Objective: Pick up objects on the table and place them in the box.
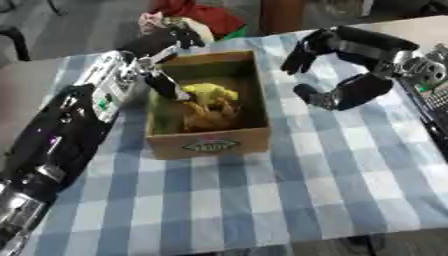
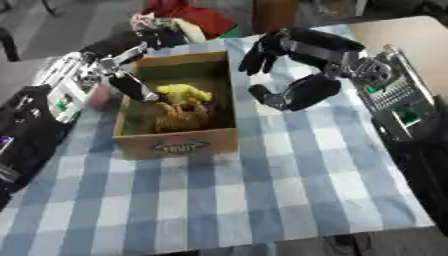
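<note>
A brown cardboard box [image 1: 210, 144] stands open on the blue and white checked tablecloth [image 1: 332, 175]. Inside lie a yellow object [image 1: 210, 92] and something tan beneath it [image 1: 208, 116]. My left hand [image 1: 162, 45] hovers at the box's far left corner, fingers relaxed, with one dark finger [image 1: 166, 86] reaching down into the box near the yellow object. My right hand [image 2: 293, 70] hangs above the cloth just right of the box, fingers spread and holding nothing.
A pile of red, pink and green things [image 1: 197, 17] lies beyond the table's far edge. My right forearm shows at the right edge. My left arm [image 1: 61, 135] lies along the box's left side.
</note>
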Controlling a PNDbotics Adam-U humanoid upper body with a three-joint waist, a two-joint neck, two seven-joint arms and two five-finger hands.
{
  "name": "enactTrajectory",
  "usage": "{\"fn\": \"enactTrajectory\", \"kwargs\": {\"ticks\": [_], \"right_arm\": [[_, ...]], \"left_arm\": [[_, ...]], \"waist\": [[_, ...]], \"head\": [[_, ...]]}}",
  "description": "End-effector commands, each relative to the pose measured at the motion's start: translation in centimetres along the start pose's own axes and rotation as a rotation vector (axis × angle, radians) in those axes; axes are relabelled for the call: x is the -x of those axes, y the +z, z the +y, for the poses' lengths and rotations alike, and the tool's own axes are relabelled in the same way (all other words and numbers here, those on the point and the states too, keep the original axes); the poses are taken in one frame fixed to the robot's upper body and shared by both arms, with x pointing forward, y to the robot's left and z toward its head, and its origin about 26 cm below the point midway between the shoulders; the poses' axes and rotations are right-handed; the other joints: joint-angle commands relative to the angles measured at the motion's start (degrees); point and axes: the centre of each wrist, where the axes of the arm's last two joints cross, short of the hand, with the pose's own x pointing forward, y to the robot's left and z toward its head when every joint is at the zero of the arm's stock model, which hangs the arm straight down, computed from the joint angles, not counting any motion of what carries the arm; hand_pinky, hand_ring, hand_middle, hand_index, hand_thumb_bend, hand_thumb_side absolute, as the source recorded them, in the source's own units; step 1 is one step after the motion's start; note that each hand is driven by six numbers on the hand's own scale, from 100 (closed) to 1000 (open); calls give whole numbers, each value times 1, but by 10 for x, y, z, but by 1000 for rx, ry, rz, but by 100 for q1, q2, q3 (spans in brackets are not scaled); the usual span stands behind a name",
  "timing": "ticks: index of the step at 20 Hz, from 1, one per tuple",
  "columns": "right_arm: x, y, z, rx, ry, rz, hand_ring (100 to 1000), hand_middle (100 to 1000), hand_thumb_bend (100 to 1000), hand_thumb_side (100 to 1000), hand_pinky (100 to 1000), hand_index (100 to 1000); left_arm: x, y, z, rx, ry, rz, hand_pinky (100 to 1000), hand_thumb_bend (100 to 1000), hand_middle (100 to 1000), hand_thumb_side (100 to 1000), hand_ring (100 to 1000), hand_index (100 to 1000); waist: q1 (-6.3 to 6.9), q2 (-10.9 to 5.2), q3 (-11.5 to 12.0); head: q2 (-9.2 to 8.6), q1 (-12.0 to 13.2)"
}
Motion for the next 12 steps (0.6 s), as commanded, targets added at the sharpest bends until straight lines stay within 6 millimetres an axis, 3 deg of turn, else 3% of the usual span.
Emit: {"fn": "enactTrajectory", "kwargs": {"ticks": [1,5,12], "right_arm": [[-2,3,-10,18,21,3,701,619,148,317,656,760],[-1,3,-9,19,19,5,701,619,149,317,655,760],[-1,3,-8,18,16,4,700,618,148,318,654,760]], "left_arm": [[22,11,24,-111,-48,113,741,615,801,162,771,852],[43,18,21,-127,-43,235,733,613,787,151,759,850],[70,23,-9,-14,-30,373,731,601,799,133,761,851]], "waist": [[-22,-103,12],[-13,-109,24],[-28,-104,5]], "head": [[-18,-25],[-32,-37],[-42,-60]]}}
